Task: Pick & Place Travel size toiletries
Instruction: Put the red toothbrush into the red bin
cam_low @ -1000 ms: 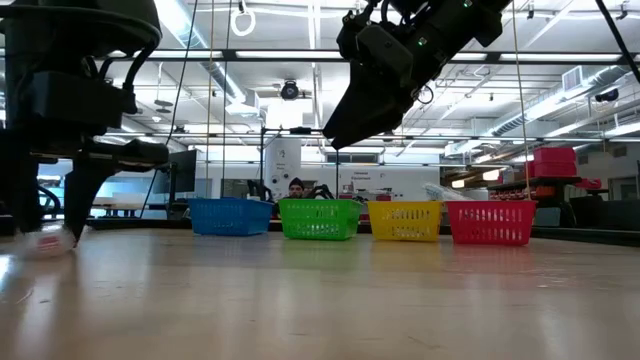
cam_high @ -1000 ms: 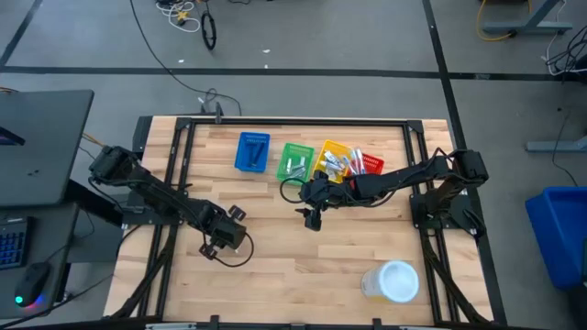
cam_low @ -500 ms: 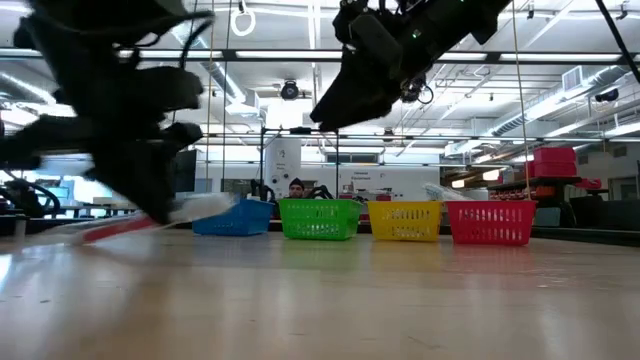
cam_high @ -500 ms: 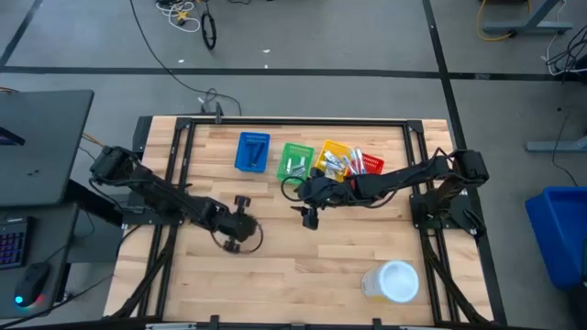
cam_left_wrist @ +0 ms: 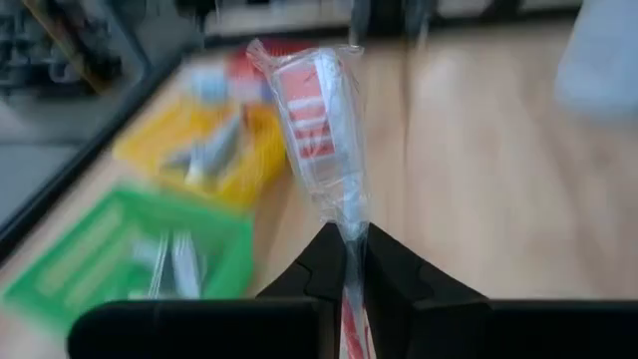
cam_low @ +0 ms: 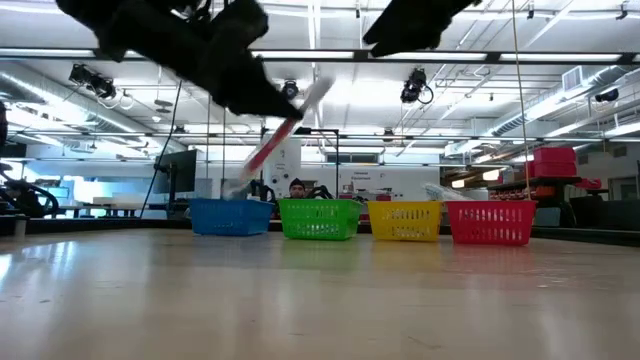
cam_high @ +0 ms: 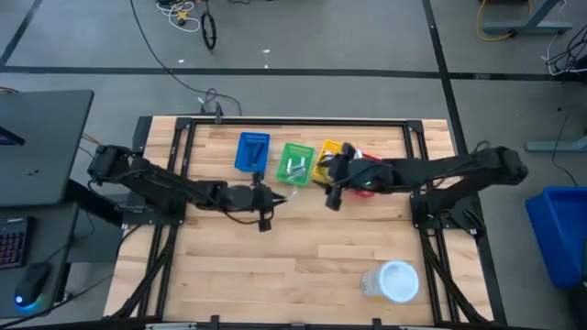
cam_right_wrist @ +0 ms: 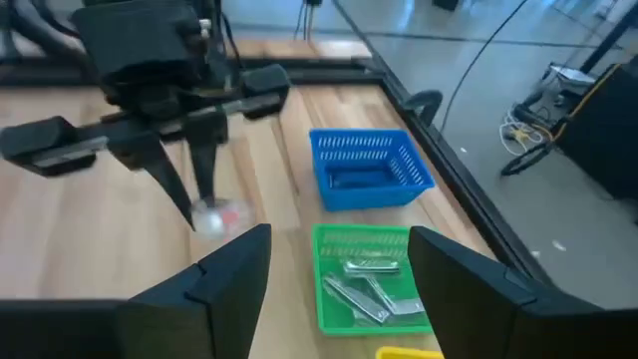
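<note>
My left gripper [cam_high: 266, 200] hangs over the table's middle, just near of the green basket [cam_high: 295, 162], and is shut on a wrapped toothbrush [cam_left_wrist: 324, 130] with a red and white card in clear film. In the low view the toothbrush [cam_low: 288, 122] slants high above the table. My right gripper [cam_right_wrist: 339, 289] is open and holds nothing. It is raised beside the yellow basket [cam_high: 332, 158] and red basket [cam_high: 369, 164], which hold several toiletries. The green basket also holds a few items [cam_right_wrist: 364, 289]. My left gripper pinches the toothbrush between its two fingers [cam_left_wrist: 384, 274] at the thin handle part [cam_left_wrist: 349, 224] below the carded head. The head end sticks out past the fingertips. The toothbrush is lifted clear of the table and sits tilted.
Four baskets stand in a row near the far edge, starting with the blue basket [cam_high: 253, 151] and then green, yellow and red. A large round translucent container [cam_high: 394, 281] sits near the table's near right corner. Bare wood lies between the arms and the near edge.
My left gripper has risen from the table's near left part and swung right and toward the far edge, toward the green basket, lifting the toothbrush clear of the table. My right gripper has drawn back rightward and farther, toward the yellow and red baskets, and higher.
</note>
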Robot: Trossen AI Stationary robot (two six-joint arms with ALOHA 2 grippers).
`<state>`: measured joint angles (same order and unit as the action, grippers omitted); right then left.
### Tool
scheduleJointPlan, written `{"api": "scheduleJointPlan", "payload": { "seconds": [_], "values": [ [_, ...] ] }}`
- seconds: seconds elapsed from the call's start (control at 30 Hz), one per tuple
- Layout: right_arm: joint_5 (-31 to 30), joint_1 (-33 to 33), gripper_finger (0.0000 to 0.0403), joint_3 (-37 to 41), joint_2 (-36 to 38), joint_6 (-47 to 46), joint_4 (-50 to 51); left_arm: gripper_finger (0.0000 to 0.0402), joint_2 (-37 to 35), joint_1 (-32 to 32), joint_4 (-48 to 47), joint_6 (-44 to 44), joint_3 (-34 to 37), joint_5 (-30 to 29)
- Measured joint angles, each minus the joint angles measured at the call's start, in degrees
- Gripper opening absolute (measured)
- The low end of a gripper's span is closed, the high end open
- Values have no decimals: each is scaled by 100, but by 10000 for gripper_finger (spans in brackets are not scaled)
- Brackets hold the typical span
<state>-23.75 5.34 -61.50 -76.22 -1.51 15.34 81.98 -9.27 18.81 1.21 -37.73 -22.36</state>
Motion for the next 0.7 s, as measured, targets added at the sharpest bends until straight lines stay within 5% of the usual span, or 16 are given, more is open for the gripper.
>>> {"api": "scheduleJointPlan", "payload": {
  "seconds": [0.23, 0.37, 0.47, 0.7],
  "values": [
    [945, -65, 231, 1328, 163, -292, -1548, 27, 16, 643, 1413, -41, -7, 1270],
    [965, -223, 226, 2079, 18, -244, -3348, 29, 19, 769, 1447, 14, -7, 1243],
    [1627, -415, 230, 2358, -163, -379, -4295, 28, 21, 773, 1620, 16, -3, 977],
    [2371, -600, 262, 2354, -711, -803, -5142, 30, 24, 767, 1785, -47, -3, 700]
  ]
}}
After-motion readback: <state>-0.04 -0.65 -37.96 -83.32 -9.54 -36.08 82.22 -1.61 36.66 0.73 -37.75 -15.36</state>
